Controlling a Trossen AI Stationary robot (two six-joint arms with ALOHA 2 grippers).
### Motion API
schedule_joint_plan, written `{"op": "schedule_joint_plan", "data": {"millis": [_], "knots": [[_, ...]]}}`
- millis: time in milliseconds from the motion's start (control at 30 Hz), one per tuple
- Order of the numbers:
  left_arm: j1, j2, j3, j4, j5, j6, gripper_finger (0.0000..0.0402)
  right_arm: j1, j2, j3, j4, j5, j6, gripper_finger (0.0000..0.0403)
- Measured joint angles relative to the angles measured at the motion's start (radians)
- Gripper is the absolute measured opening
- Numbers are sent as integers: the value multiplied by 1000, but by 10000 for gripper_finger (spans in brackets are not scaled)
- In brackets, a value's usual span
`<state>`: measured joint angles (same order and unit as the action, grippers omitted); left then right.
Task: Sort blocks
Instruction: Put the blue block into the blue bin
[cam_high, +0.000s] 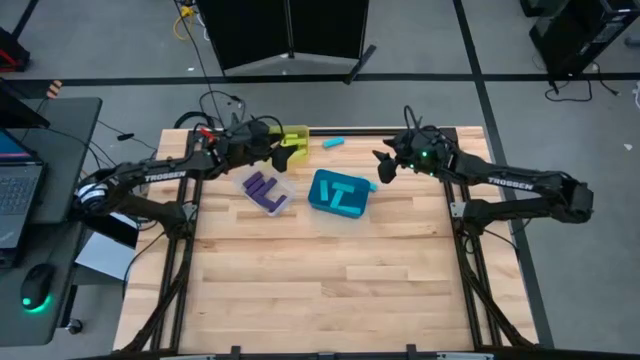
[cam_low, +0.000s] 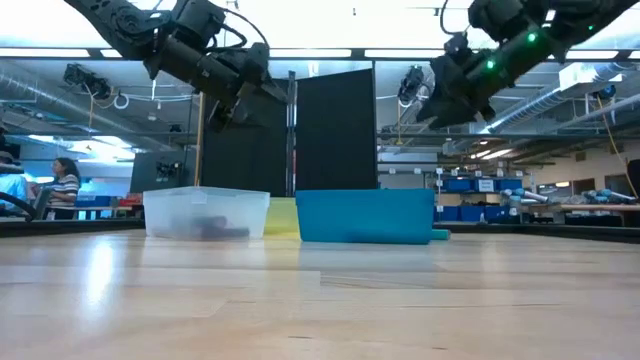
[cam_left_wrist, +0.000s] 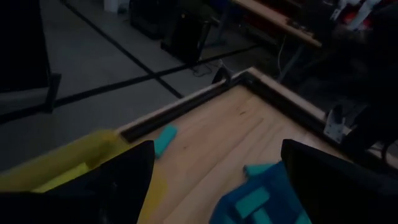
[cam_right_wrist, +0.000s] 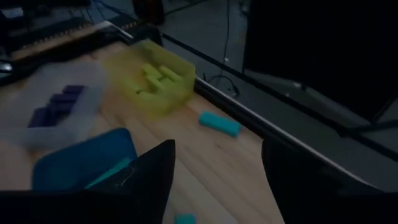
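The wooden counter (cam_high: 320, 270) fills the high view, and all the work sits along its twelve o'clock edge.

The left arm reaches in from nine o'clock. Its end effector (cam_high: 283, 150) hangs above the yellow bin (cam_high: 296, 138), and in the left wrist view the two dark fingers (cam_left_wrist: 112, 180) stand wide apart with nothing between them. The right arm comes from three o'clock; its end effector (cam_high: 380, 165) hovers off the counter just to the three o'clock side of the teal bin (cam_high: 339, 193), and the right wrist view shows its fingers (cam_right_wrist: 149, 180) spread wide and empty too. In the low view both hang well above the bins.

Three bins lie in a loose row. The teal bin sits near the middle and holds cyan blocks (cam_high: 344, 190). The clear bin (cam_high: 263, 190) lies just beside it at nine o'clock and holds purple blocks (cam_high: 266, 187). The yellow bin stands at the twelve o'clock edge, between the clear bin and the counter's rim, with yellow-green blocks (cam_right_wrist: 155, 78) inside.

One loose cyan block (cam_high: 333, 143) lies on the bare counter near the twelve o'clock rim, just to the three o'clock side of the yellow bin. A second small cyan block (cam_high: 371, 185) lies just beside the teal bin's three o'clock corner, below the right end effector.
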<state>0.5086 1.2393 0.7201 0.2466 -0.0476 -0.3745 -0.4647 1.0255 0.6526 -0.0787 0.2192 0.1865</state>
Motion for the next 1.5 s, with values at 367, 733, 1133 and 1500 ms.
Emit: {"op": "schedule_joint_plan", "data": {"millis": [367,733,1133,1500], "knots": [[-7,219,236,-86,29,46,332,-44,19,-45,64,-49,-9,244],[6,488,618,-397,10,146,325,-49,20,-46,30,-116,-143,238],[50,997,1354,-997,-25,409,325,-68,20,-45,48,-162,-163,234],[76,1237,1605,-1165,50,426,325,-65,20,-45,52,-172,-127,231]]}}
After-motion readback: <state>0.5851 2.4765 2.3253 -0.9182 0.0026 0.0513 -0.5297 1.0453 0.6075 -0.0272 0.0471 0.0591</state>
